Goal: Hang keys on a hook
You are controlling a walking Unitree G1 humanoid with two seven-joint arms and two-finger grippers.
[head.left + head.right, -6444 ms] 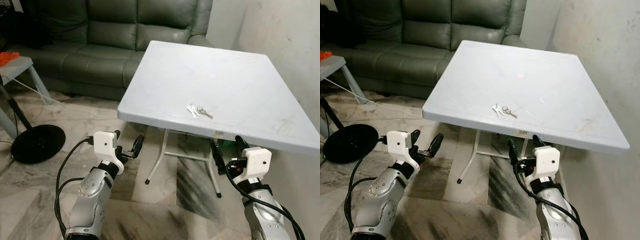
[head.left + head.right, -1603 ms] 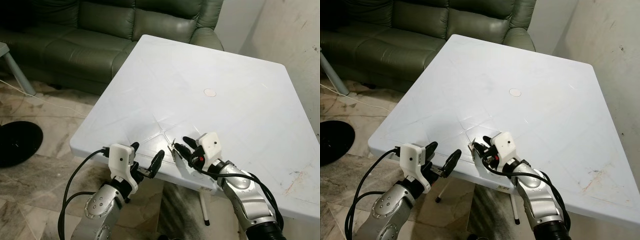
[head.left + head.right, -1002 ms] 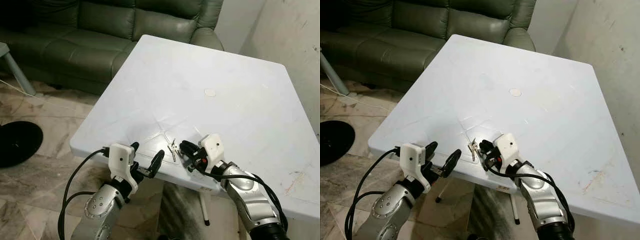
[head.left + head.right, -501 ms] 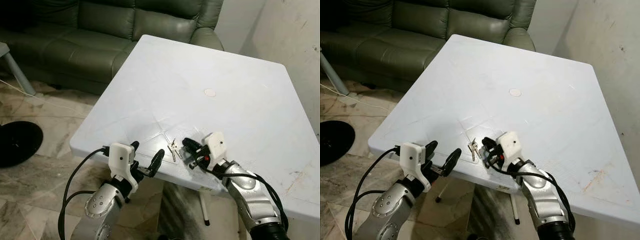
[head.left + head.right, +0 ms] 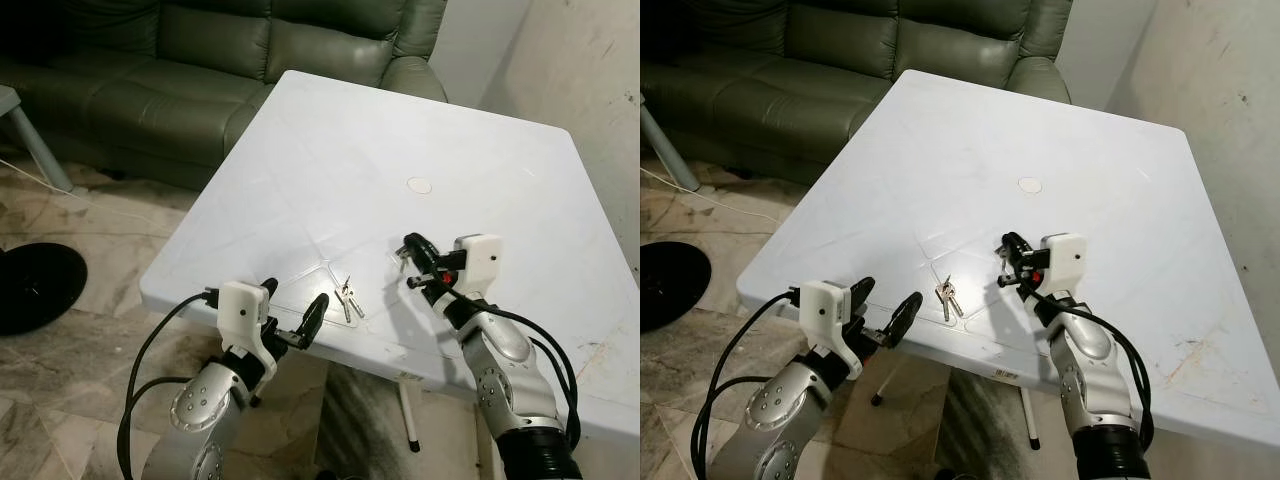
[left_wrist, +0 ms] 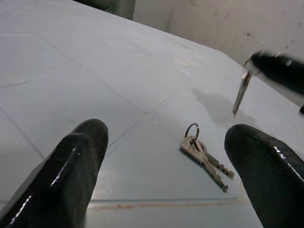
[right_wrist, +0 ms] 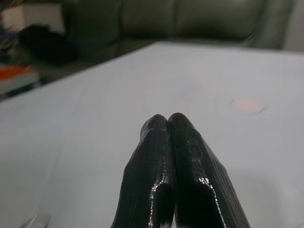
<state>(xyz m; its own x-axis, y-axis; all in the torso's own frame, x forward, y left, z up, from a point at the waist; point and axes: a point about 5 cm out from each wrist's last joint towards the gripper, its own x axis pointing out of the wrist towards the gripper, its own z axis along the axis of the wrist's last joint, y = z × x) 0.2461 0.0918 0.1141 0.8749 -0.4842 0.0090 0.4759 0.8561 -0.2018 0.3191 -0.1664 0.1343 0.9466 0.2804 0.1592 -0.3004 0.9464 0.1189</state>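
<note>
I'm holding the left gripper [image 5: 295, 297] at the table's [image 5: 480, 150] near edge, fingers spread wide and grasping nothing. Just past it, one ring with two keys [image 5: 348, 298] is lying on the table, same spot as half a second ago. The right gripper [image 5: 408, 260] has moved away from that bunch. Its fingers are clenched, with what looks like a single key [image 6: 241, 92] dangling. The ring likely needs regrasping. Beyond: one sofa [image 5: 250, 50].
</note>
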